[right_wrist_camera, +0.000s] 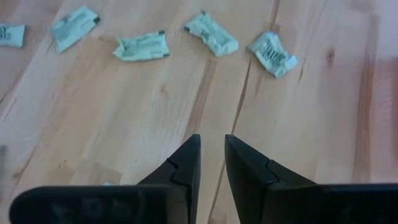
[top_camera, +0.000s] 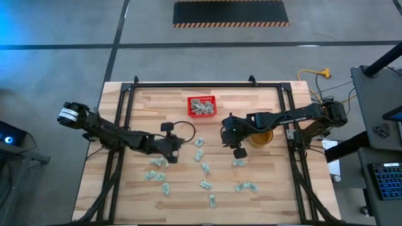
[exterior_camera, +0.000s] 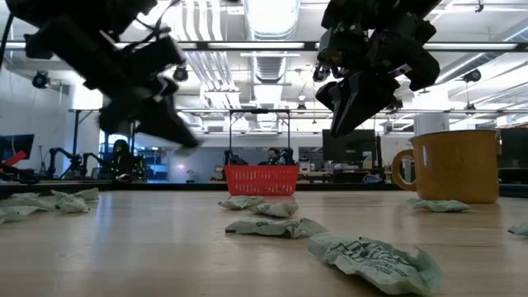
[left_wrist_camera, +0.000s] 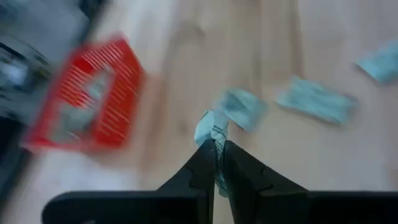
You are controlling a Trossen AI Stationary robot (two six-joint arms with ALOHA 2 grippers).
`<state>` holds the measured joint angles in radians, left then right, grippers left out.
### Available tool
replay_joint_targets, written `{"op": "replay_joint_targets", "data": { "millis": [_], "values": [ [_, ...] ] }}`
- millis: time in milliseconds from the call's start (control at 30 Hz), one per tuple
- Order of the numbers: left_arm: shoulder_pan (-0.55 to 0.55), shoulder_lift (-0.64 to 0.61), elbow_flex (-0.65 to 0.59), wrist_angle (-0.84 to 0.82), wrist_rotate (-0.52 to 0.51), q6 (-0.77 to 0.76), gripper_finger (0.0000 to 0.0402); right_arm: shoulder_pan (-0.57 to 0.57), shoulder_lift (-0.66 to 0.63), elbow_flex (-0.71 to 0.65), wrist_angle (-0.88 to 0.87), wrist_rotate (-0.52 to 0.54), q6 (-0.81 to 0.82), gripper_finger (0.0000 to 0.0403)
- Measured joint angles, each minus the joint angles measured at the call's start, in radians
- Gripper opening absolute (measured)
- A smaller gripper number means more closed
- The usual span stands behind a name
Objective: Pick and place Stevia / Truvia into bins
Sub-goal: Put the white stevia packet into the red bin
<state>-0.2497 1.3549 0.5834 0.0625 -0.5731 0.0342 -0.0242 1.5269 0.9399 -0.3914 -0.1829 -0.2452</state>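
Observation:
Several pale green and white Stevia sachets (top_camera: 205,168) lie flat on the wooden table, and more fill the red bin (top_camera: 202,107) at the far middle. My left gripper (left_wrist_camera: 216,148) hangs above the table's left half, near and left of the bin (left_wrist_camera: 93,93), shut on one sachet (left_wrist_camera: 211,127). My right gripper (right_wrist_camera: 212,146) hovers right of centre, pointing down at bare wood. Its fingers stand a little apart with nothing between them. The low view shows both grippers, left (exterior_camera: 177,136) and right (exterior_camera: 351,103), well above the tabletop. My left gripper pinches one crumpled sachet between its two fingertips, by the sachet's end (left_wrist_camera: 217,142). The rest of it sticks out past the tips. The fingers slant downward toward the table. The sachet is lifted clear of the wood.
A yellow mug (top_camera: 260,136) stands right beside my right gripper, toward the table's right edge. Loose sachets lie near the left gripper (top_camera: 157,163), under the right one (top_camera: 239,162), and toward the near edge (top_camera: 246,187). A black frame (top_camera: 207,84) borders the table.

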Motion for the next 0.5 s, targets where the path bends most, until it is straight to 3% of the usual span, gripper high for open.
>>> {"op": "replay_joint_targets", "data": {
  "millis": [200,333,500],
  "values": [
    [0.079,0.004,0.007,0.184,-0.036,0.227,0.0012,0.0,0.0,-0.014,0.048,0.0,-0.002,0.0063],
    [0.184,0.006,0.004,0.243,-0.028,0.291,0.0012,0.0,0.0,-0.019,0.064,0.0,0.007,0.0063],
    [0.352,0.034,0.005,0.312,0.104,0.349,0.0012,0.0,0.0,-0.039,0.125,0.0,0.007,0.0063]
  ]
}}
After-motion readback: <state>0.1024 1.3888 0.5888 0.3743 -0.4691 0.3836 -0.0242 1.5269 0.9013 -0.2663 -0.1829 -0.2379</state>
